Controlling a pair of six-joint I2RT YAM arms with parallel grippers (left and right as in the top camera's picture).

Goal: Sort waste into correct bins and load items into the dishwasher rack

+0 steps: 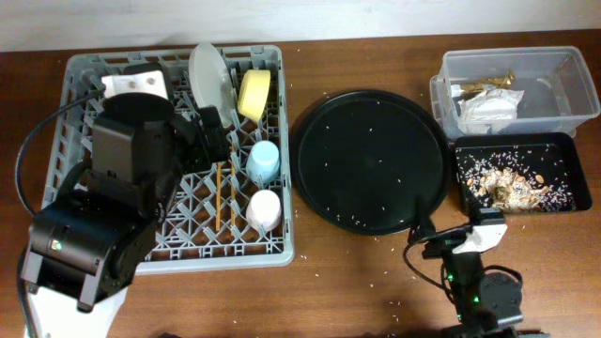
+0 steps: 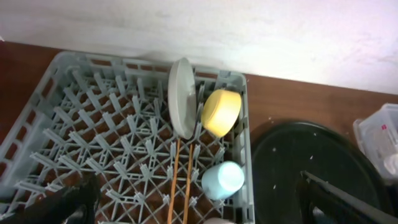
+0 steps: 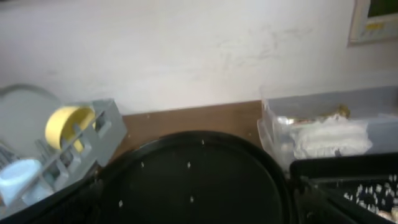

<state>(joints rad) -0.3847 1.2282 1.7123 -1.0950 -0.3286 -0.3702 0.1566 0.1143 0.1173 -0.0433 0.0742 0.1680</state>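
Observation:
The grey dishwasher rack (image 1: 225, 255) holds an upright pale plate (image 1: 208, 75), a yellow bowl (image 1: 254, 94), a light-blue cup (image 1: 263, 161), a white cup (image 1: 264, 209) and wooden chopsticks (image 1: 225, 195). My left gripper (image 1: 211, 131) hovers over the rack, open and empty (image 2: 199, 211), above the chopsticks (image 2: 176, 186) and blue cup (image 2: 222, 179). The clear tub (image 1: 573, 94) holds the white napkin (image 1: 488, 108) and gold wrapper (image 1: 488, 86). The shallow black tray (image 1: 516, 141) holds food scraps (image 1: 512, 188). My right gripper (image 1: 441, 242) is open and empty (image 3: 199, 205) near the table's front.
A large round black tray (image 1: 368, 160) with a few rice crumbs lies between the rack and the bins, in front of my right gripper (image 3: 193, 180). Rice crumbs are scattered on the brown table around it. A white wall is behind the table.

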